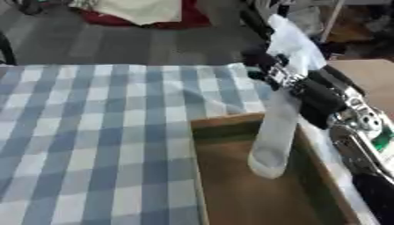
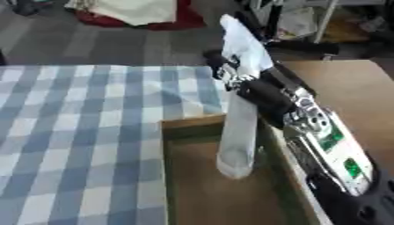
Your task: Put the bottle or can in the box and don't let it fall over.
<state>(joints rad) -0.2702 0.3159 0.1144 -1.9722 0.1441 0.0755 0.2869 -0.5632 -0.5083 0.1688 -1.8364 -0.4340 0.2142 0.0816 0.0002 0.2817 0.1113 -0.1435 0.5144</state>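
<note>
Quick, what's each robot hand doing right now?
Right robot hand: shut on the pale bottle, holding it over the brown box.
Left robot hand: not in view.

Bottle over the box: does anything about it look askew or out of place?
Yes. The bottle, held by the right hand, hangs tilted over the box, its lower end leaning toward the table's checked cloth rather than plumb. Nothing looks spilled or damaged.
</note>
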